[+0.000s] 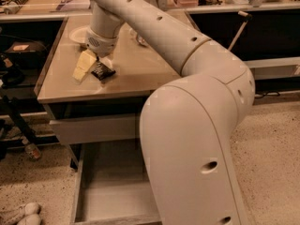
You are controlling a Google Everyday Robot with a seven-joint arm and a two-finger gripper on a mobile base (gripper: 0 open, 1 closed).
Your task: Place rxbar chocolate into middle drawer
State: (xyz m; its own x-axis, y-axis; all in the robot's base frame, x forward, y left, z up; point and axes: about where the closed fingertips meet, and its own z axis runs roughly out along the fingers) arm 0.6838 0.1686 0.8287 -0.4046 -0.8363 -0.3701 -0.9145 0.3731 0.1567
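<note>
Little is done: our gripper (95, 71) is at the chocolate bar (103, 72) near the table's (140, 74) front left corner, the jaws do not grip it yet, and the open drawer (112, 198) below awaits it.

Gripper (93, 68): over the tabletop (140, 74), toward 10 o'clock of the view; whether it touches the rxbar chocolate (103, 71) cannot be told.
Bar lettering: too small to read.
Middle drawer (78, 186): 3 o'clock half hidden behind the arm (197, 139); front cut by bottom edge.
Plate (77, 33): 3 o'clock side hidden by the arm.
</note>
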